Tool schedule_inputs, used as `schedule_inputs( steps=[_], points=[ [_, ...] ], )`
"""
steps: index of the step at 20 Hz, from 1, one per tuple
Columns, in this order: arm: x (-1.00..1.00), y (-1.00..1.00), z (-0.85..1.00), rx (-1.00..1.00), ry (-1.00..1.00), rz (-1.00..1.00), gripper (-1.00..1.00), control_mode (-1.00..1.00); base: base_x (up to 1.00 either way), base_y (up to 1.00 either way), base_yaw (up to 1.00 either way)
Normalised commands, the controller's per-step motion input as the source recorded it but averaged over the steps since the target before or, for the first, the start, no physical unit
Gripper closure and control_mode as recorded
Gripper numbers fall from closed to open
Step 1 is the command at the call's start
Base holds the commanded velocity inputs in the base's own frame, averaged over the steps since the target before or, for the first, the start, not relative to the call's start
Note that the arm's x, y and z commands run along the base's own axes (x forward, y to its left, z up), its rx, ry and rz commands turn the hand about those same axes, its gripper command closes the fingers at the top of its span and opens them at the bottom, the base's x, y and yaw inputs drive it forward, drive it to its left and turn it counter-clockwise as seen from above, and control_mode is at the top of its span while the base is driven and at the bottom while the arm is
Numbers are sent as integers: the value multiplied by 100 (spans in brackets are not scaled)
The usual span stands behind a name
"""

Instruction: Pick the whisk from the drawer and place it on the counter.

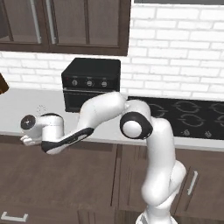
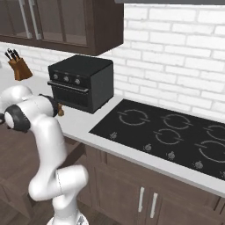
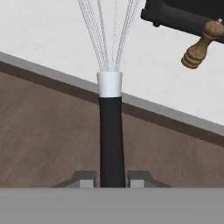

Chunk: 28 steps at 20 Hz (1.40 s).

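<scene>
The pincer (image 3: 112, 181) grips the whisk (image 3: 111, 131) by its black handle, wires pointing ahead (likely for a flat set-down), head already over the pale worktop (image 3: 52, 39) near the shaker (image 3: 202, 43).

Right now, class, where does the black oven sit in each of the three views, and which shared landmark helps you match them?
Left base view: the oven is upper centre, on the counter behind the arm.
Right base view: the oven is upper left, left of the stovetop.
Hand view: the oven is in the top right corner, beyond the whisk.
Shared landmark: the pale counter under it.
</scene>
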Motion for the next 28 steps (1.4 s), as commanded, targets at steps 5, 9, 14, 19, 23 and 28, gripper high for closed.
schedule_inputs(
  steps=[5,9,14,19,23,28],
  points=[
    [47,11,12,-2,27,0,100,-100,0,0,0],
    [79,-1,-1,0,1,0,100,-100,0,0,0],
    [89,2,-15,-2,1,0,100,-100,0,0,0],
    [100,2,-9,-2,0,0,100,-100,0,0,0],
    [7,15,-36,-19,3,5,-100,-100,0,0,0],
    [-100,-42,9,-1,-12,0,-100,-100,0,0,0]
  ],
)
